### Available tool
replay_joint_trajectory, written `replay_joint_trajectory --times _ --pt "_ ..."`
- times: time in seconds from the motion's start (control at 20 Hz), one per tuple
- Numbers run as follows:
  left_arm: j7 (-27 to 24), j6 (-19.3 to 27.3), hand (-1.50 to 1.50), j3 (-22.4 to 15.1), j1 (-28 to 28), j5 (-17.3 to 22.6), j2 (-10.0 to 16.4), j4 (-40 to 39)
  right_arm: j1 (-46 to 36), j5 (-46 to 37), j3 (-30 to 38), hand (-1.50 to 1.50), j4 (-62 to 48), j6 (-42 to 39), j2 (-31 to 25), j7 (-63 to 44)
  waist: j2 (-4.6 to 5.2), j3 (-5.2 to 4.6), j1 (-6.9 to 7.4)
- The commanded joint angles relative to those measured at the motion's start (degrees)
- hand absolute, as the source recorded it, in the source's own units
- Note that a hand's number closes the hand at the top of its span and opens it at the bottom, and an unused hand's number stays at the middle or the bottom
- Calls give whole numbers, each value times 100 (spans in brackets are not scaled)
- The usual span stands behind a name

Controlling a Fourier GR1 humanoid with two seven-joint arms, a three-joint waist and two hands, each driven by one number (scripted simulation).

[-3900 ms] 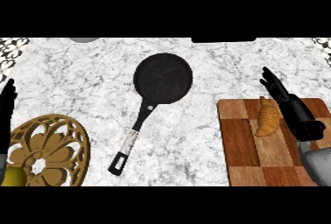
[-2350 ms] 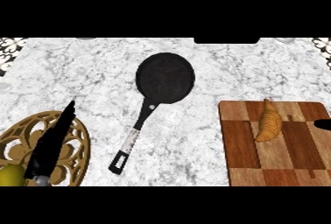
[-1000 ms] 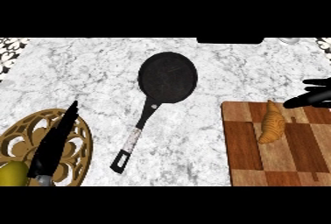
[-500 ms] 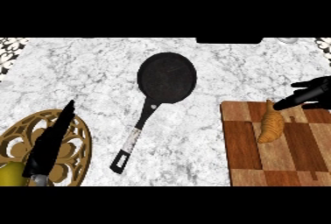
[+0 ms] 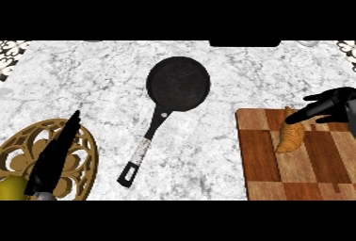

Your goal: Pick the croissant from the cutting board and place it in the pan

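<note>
- Two hands, fingers straight: your left hand [image 5: 54, 153] sits low left; your right hand [image 5: 334, 104], cut by the edge, covers one tip of the croissant [image 5: 290, 140].
- Croissant lies on the cutting board [image 5: 261, 164], apart from the pan [image 5: 179, 84].

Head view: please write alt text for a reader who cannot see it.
The open right hand is at the far end of the croissant on the cutting board. The pan lies empty on the counter; the left hand rests lower left.
</note>
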State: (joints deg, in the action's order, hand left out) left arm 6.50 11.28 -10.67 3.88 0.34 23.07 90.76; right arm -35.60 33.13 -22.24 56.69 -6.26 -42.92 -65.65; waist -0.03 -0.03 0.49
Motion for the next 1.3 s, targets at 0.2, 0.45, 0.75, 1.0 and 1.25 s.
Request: replay_joint_trajectory --times 0.2,0.45,0.75,1.0,1.25 --pt "306 -18 0 34 59 -187 -61 295 -35 -183 -149 -150 -147 71 449 -771 -2 2 17" --pt "-27 -135 0 57 300 -182 -180 252 338 -368 -172 -150 -251 30 545 -252 3 2 12" --pt "90 -386 0 421 270 -39 70 323 190 -383 -54 -150 -180 274 565 -556 -2 1 21" --pt "214 -272 0 410 62 -162 -198 151 567 -679 167 150 -83 772 874 142 -1 2 -39" --pt "-189 -219 0 299 272 -361 -328 -10 559 -619 375 150 -195 747 1005 185 1 0 -20"
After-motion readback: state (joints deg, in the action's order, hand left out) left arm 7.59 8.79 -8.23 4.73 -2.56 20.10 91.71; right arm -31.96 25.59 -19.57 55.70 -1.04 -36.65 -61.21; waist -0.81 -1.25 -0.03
